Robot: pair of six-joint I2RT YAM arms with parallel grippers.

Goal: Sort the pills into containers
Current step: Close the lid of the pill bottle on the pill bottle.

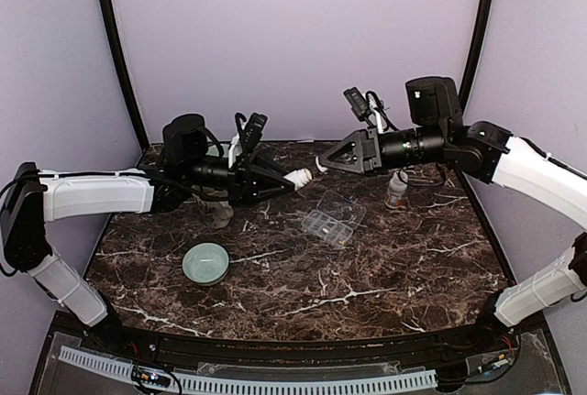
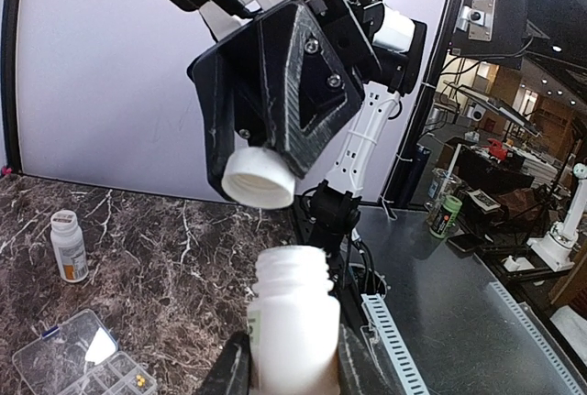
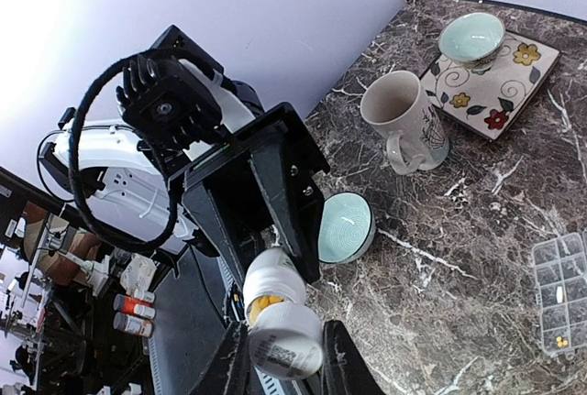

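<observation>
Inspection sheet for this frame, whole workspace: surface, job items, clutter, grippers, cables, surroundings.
Surface: dark marbled table.
Job's things: pill organiser, lid open, few pills inside; capped pill bottle standing apart, to its right.
Clutter: pale green bowl; mug; second bowl on floral tile.
Grippers: left gripper shut on open pill bottle; right gripper shut on its cap, clear of the neck.
Cables: black cable looped at the left wrist, off the table.
Surroundings: lilac walls; slotted cable duct along near edge.

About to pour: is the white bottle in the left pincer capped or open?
Open. The bottle has a bare threaded neck, its cap is held apart in the right pincer, and yellow pills show inside its mouth.
</observation>
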